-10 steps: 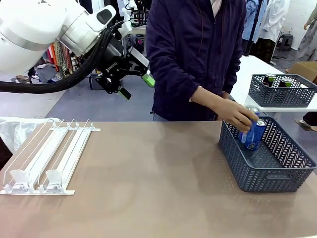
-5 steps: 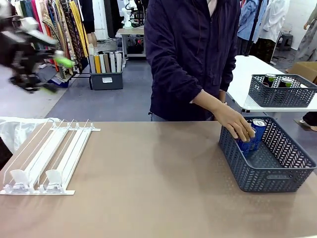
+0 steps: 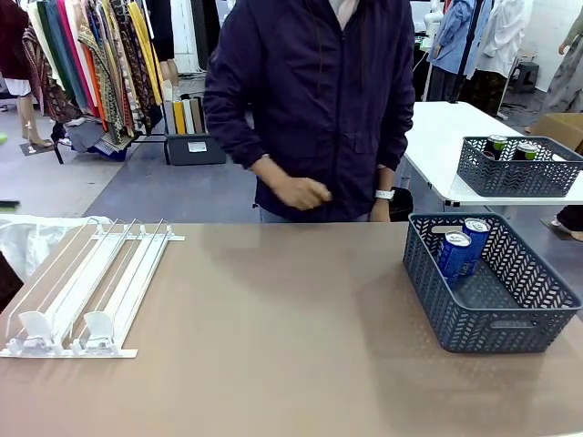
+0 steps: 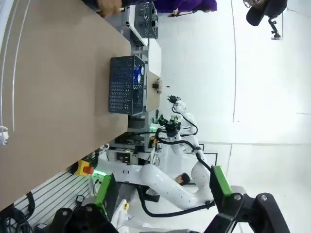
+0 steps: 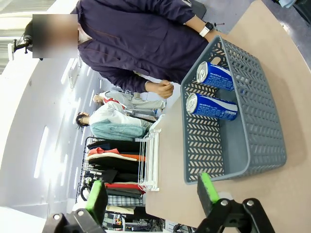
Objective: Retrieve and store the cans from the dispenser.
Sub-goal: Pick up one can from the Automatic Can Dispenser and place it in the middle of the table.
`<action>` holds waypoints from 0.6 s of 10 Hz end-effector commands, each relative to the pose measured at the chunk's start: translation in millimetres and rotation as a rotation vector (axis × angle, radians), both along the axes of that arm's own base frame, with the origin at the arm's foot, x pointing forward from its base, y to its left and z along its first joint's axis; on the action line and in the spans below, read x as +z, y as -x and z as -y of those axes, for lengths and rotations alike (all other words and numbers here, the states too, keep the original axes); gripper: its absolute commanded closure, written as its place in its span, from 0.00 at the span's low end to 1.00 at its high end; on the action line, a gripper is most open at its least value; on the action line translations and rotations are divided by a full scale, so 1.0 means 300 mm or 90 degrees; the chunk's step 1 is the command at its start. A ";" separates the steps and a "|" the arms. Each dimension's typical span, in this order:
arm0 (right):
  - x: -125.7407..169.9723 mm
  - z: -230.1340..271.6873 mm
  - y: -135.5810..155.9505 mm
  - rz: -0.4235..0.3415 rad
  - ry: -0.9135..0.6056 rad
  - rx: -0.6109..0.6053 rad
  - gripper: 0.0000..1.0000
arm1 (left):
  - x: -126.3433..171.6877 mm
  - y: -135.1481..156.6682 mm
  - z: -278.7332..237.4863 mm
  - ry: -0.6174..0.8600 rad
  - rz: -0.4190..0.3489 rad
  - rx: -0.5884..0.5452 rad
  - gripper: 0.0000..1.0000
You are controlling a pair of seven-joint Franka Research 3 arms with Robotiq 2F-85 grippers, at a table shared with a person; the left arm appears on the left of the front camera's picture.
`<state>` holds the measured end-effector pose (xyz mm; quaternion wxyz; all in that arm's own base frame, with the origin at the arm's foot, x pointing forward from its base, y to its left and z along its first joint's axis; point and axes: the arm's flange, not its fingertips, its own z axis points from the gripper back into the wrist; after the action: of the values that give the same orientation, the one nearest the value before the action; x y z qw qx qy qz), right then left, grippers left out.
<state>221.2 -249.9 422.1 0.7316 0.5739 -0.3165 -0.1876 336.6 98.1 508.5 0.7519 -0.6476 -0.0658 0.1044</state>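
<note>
Cans (image 3: 463,246) upright in basket (image 3: 510,323), in front of your right gripper (image 5: 150,194) | dispenser (image 3: 91,282) lanes bare | both jaws spread, empty.

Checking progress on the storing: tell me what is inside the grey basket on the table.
Two blue cans stand in the grey basket, near its far left corner. Its near wall hides part of the floor.
</note>
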 end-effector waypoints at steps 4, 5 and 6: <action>0.009 0.001 -0.011 0.024 -0.001 -0.006 0.00 | -0.065 -0.042 0.046 -0.012 -0.039 -0.018 0.00; 0.009 0.001 -0.011 0.024 -0.001 -0.006 0.00 | -0.065 -0.042 0.046 -0.012 -0.039 -0.018 0.00; 0.009 0.001 -0.011 0.024 -0.001 -0.006 0.00 | -0.065 -0.042 0.046 -0.012 -0.039 -0.018 0.00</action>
<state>221.2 -249.9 422.2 0.7317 0.5739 -0.3165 -0.1876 355.1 81.5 487.1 0.7704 -0.6268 -0.0257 0.1141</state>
